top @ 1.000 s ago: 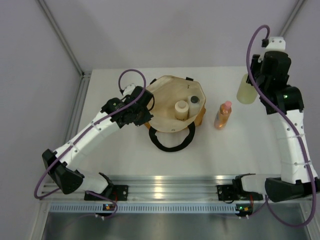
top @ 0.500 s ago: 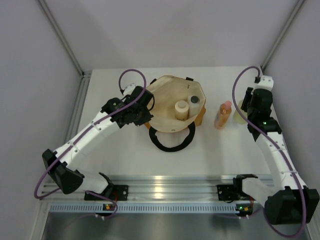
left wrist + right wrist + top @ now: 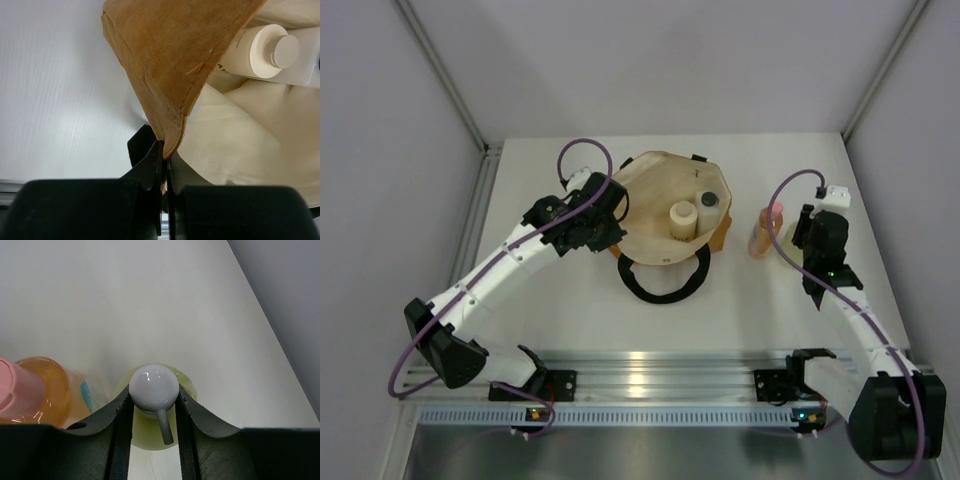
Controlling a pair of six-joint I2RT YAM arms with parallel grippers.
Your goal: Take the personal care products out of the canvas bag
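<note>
Beside the orange bottle [image 3: 40, 390], my right fingers [image 3: 120, 432] pinch the yellow-green bottle [image 3: 142, 436]; left fingers [image 3: 149, 170] pinch the canvas bag [image 3: 175, 65].

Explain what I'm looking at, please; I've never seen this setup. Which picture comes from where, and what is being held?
Two white robot arms are bolted at the near edge of a white table. The wide picture looks down from above and behind them. The other two come from a camera on each wrist, showing that arm's own black tool. The left tool is shut on the rim of a round tan canvas bag, which holds a short cream cylinder and a clear bottle with a black cap. The right tool is clamped on the white top of a yellow-green bottle, outside the bag, right beside an orange bottle with a pink cap.
</note>
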